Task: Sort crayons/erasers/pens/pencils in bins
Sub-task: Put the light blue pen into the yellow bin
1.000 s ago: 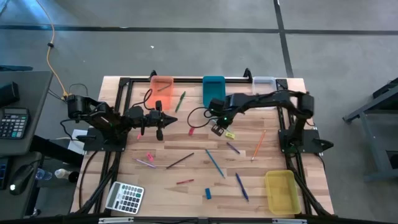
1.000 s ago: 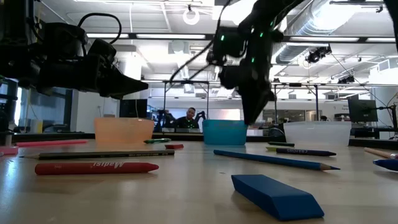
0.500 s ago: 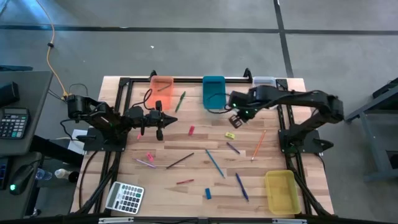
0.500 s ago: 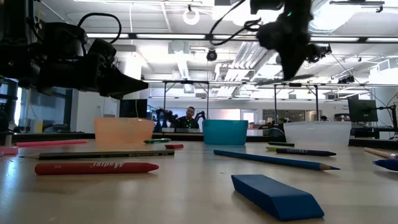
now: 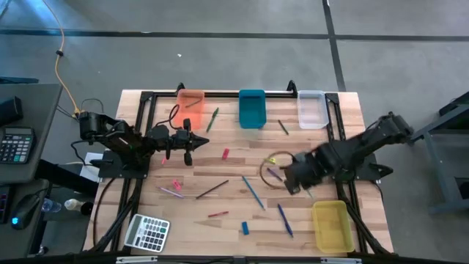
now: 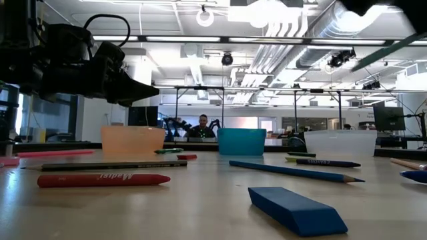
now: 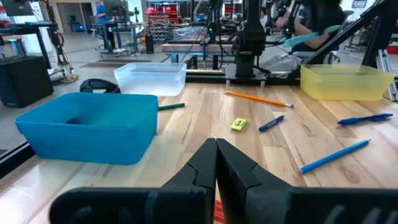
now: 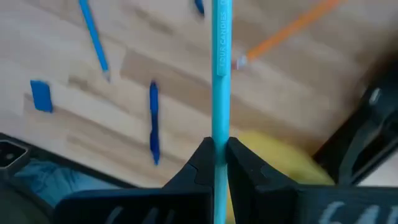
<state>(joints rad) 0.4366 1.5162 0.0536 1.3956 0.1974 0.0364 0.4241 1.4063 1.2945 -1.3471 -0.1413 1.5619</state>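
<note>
My right gripper point(image 5: 292, 178) is shut on a teal pen point(image 8: 221, 62) and hangs above the table's near right, beside the yellow bin point(image 5: 331, 226). The pen also shows in the low view point(image 6: 390, 48), high up and slanted. My left gripper point(image 5: 187, 144) is shut and empty, hovering left of centre; its closed fingers show in the left wrist view point(image 7: 216, 158). The orange bin point(image 5: 191, 103), teal bin point(image 5: 251, 108) and clear bin point(image 5: 311, 108) stand along the far edge. Blue pens point(image 5: 284, 219), an orange pencil point(image 5: 305, 166), a yellow eraser point(image 5: 272, 159) and a blue eraser point(image 5: 245, 228) lie flat on the table. My right gripper pinches the teal pen's shaft point(image 8: 219, 134) between its two fingers. A long stretch of the pen sticks out past the fingertips. The pen is lifted clear of the table and slants in the low view. Which end it has, I cannot tell.
A grey calculator point(image 5: 148, 233) lies at the near left corner. A green pencil point(image 5: 212, 119) lies by the orange bin and a short green stick point(image 5: 283, 127) between the teal and clear bins. A pink eraser point(image 5: 226, 153) and more sticks point(image 5: 212, 190) are scattered mid-table.
My right gripper has risen from the table's middle near the teal bin with the teal pen. It has swung toward the table's near right, to the yellow bin. The pen is lifted clear.
</note>
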